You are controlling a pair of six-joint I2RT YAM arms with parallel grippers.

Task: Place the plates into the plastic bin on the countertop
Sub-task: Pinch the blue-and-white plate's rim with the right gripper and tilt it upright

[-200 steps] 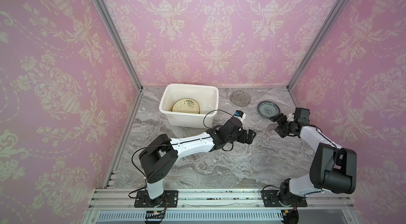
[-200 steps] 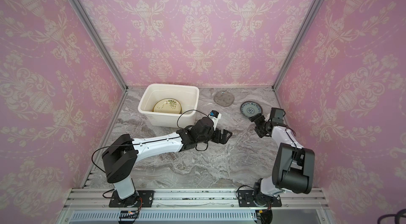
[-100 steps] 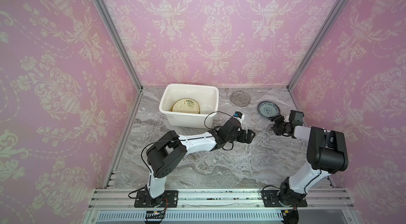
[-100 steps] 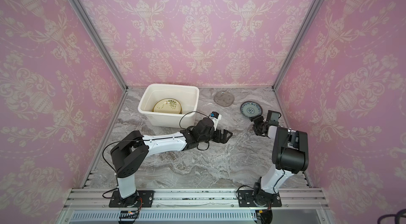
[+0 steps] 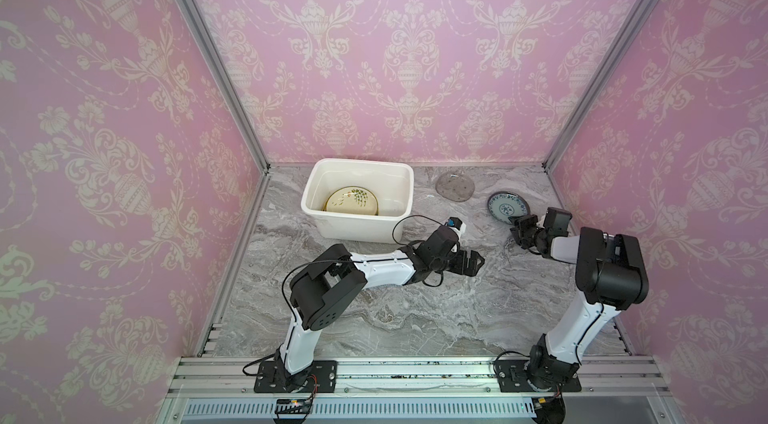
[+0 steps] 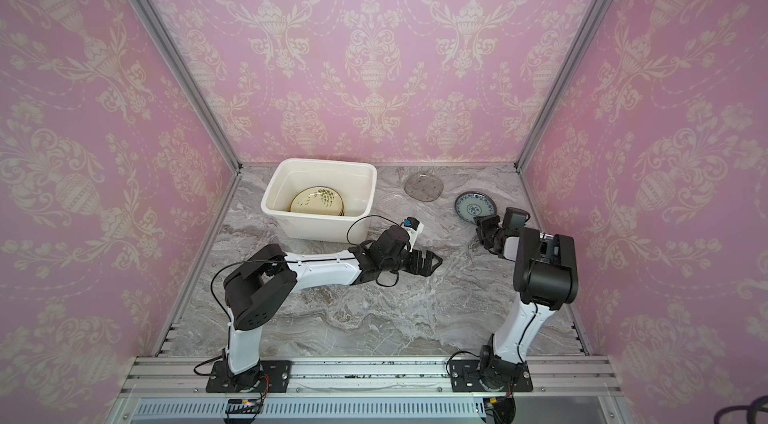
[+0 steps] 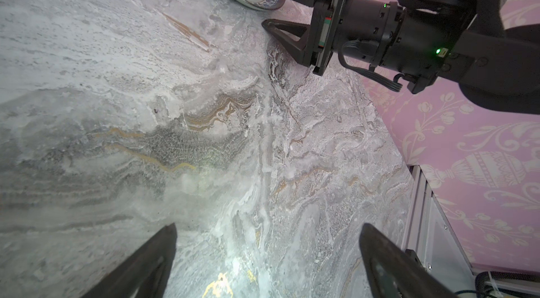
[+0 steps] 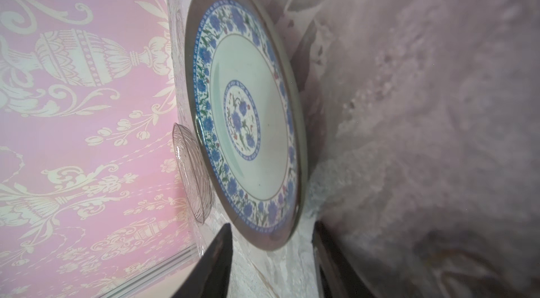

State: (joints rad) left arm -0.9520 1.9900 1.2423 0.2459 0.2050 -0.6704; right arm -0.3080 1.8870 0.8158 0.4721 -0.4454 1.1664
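- The blue-patterned plate [image 5: 508, 207] is round and shallow. It has a band of blue flowers and green stems around the rim, a pale bare ring inside that, and a small blue floral medallion at the centre [image 8: 248, 118].
- It lies flat on the grey marble-patterned countertop [image 5: 415, 309], far right, close to the pink wall [image 5: 665, 152].
- A smoky glass plate [image 5: 455, 186] lies to its left and farther back, apart from it and near the far wall; the right wrist view shows fine ribbing in the glass [image 8: 193, 176].
- The white plastic bin [image 5: 359, 230] stands at the far left of the countertop. Inside it lies a cream plate [image 5: 351, 201] with a green sprig, and a yellowish rim shows beneath it.
- The right arm [image 5: 609, 272] rises from its base at the near right, bends at a high elbow, then drops its forearm low, far and left, towards the blue-patterned plate.
- The right gripper [image 5: 516, 226] sits at the plate's near rim, turned on its side. Its jaws are partly spread and straddle the rim, one finger over the plate's face and the other down at the countertop [image 7: 263, 3]. A gap shows on both sides, so nothing is pinched.
- The left arm [image 5: 382, 270] folds at its elbow on the near left and stretches its forearm rightward, just nearer than the bin.
- The left gripper [image 5: 478, 265] is low over bare countertop in the middle, jaws spread wide and holding nothing [image 7: 268, 225].
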